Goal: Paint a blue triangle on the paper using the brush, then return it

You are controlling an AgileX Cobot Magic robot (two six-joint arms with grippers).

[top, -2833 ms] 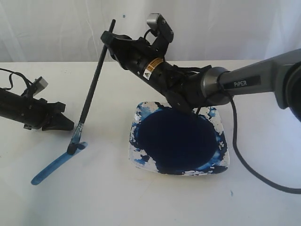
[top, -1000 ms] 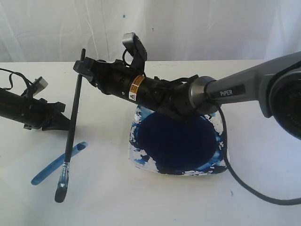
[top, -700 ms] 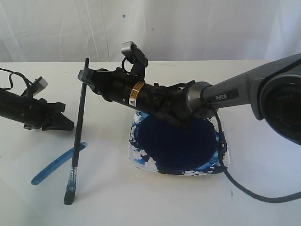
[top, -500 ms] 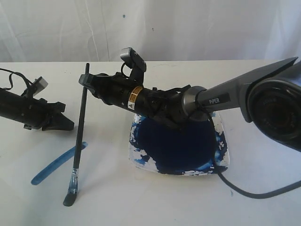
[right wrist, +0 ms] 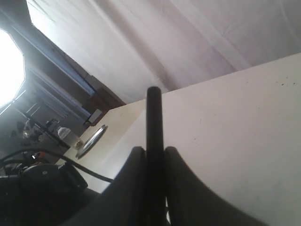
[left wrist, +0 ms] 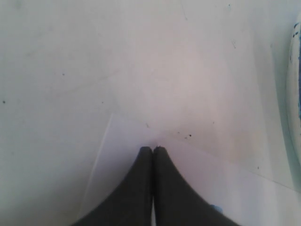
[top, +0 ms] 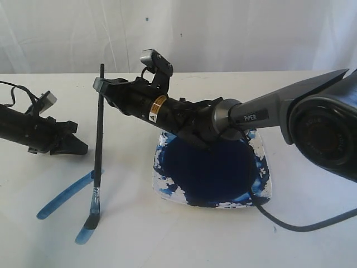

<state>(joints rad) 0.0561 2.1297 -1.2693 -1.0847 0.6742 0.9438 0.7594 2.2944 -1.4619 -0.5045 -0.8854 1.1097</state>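
right claw point(top: 102, 87): clenched on the upper handle of the brush point(top: 99, 145)
brush: nearly upright, bristles down on the paper point(left wrist: 202, 183)
blue triangle point(top: 62, 197): only one long slanted stroke and a short smear under the bristles
paper: flat on the white surface point(top: 312, 234)
left claw point(top: 82, 148): fingers pressed together, empty, low over a paper corner
dish point(top: 160, 180): beside the brush, holding navy paint
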